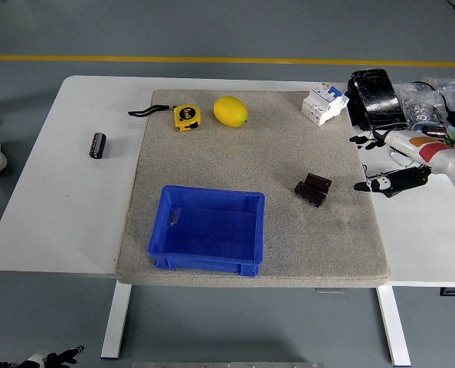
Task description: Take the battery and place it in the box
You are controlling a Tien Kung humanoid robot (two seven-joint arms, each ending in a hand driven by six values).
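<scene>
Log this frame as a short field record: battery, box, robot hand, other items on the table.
battery: black cylinder lying on bare white table, left of the mat, untouched
box: blue box on grey mat, near edge, nothing visible inside
right hand: at mat's right edge, fingers relaxed, holding nothing
others: tape measure, lemon, brown block

The right hand [392, 165] reaches in from the right edge on a white forearm, palm low, its black fingers [377, 185] seemingly spread and relaxed, holding nothing, while the left hand just shows at the bottom-left corner.
</scene>
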